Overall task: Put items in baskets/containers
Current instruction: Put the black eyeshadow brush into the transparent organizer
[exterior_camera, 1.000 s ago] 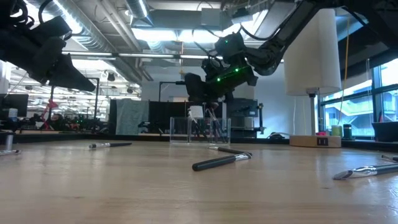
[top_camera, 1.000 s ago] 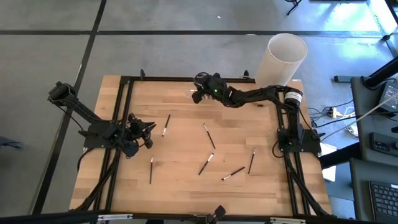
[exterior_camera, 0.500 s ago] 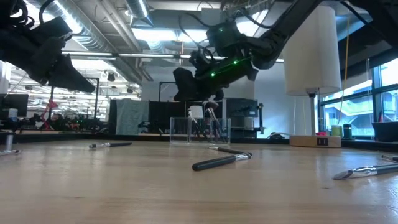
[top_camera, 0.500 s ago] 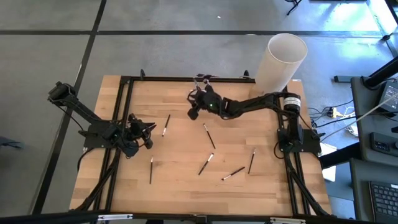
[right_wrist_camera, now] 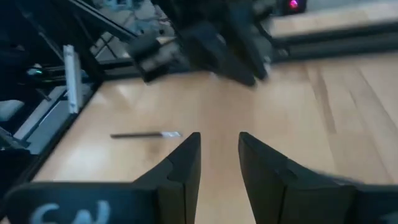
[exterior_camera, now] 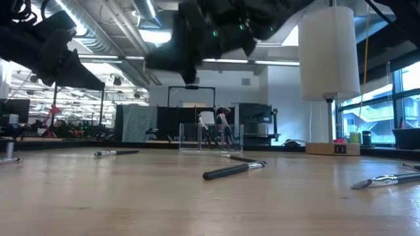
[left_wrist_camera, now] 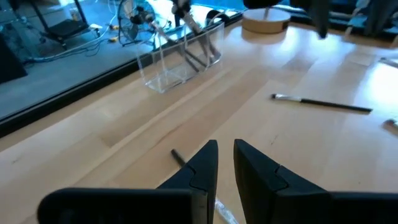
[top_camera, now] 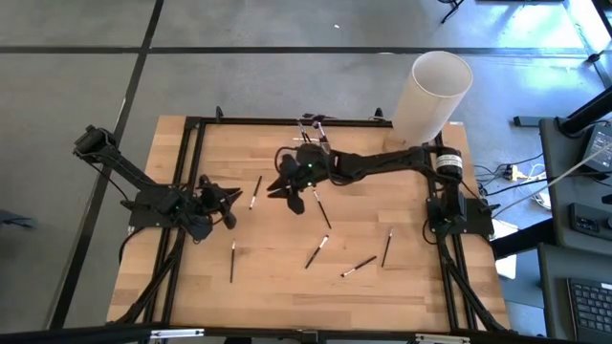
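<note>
Brushes [top_camera: 317, 251] lie loose on the table [top_camera: 277, 277], six as far as the high view shows: near the front edge, well away from the holder [exterior_camera: 211, 137], one at the left, one in the middle and two toward the right. Nearer the holder lie two more, one beside the left tool [top_camera: 226, 198] and one just under the right tool [top_camera: 283, 182]. By my judgement the task is partly done: a few brushes already lean in the holder at the far edge, and these six remain.

Right tool hangs over the table's middle, in front of the holder, fingers apart, carrying nothing. Left tool waits at the left side, fingers narrowly parted, empty.

Brushes are thin straight sticks, dark-handled with silvery ferrules. The holder is clear, glassy and low; the table is pale matt wood planks.
</note>
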You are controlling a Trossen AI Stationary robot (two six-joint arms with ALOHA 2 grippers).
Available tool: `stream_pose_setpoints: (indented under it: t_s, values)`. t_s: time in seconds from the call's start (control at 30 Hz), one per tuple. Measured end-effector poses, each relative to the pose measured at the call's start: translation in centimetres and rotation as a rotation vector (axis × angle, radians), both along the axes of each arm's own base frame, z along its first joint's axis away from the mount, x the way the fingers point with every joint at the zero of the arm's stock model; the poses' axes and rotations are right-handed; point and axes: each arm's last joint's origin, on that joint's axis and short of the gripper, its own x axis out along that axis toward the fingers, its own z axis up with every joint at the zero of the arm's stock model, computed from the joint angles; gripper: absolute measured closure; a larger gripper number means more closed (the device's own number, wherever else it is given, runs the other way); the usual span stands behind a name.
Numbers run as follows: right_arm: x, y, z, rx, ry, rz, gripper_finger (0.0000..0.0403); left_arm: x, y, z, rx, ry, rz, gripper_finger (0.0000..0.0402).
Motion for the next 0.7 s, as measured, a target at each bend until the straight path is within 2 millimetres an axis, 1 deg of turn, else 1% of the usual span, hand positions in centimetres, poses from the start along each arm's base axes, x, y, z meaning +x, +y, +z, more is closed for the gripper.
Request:
stream_pose_setpoints:
  t_s: [0.07, 0.17, 0.2, 0.3, 0.37, 0.47, 0.57, 0.7]
  values:
    - [0.4, 0.5, 1.0, -0.033, -0.036, 0.023, 0.0295, 0.2, -0.2, 0.2, 0.0, -0.016, -0.013, 0.0354]
    - [0.6, 1.2, 1.6, -0.061, -0.082, 0.044, 0.0295, 0.5, -0.3, 0.5, 0.002, -0.03, -0.034, 0.0354]
    - [0.6, 1.3, 1.7, -0.05, -0.08, 0.034, 0.0295, 0.5, -0.4, 0.6, -0.002, -0.031, -0.041, 0.0354]
    - [0.6, 1.2, 1.6, 0.045, -0.041, -0.066, 0.0295, 0.6, -0.4, 0.5, -0.012, -0.022, -0.06, 0.0354]
    - [0.5, 1.0, 1.3, 0.093, 0.005, -0.137, 0.0295, 0.6, -0.5, 0.5, -0.021, -0.015, -0.073, 0.0354]
    - [0.3, 1.0, 0.4, 0.085, 0.101, -0.256, 0.0295, 0.6, -0.5, 0.5, -0.022, -0.012, -0.075, 0.0354]
    - [-0.1, 1.6, -0.2, 0.025, 0.218, -0.338, 0.0295, 0.6, -0.5, 0.4, -0.029, -0.003, -0.087, 0.0354]
    - [-0.7, 2.6, 0.4, -0.086, 0.381, -0.43, 0.0295, 0.7, -0.6, 0.3, -0.023, -0.002, -0.076, 0.0354]
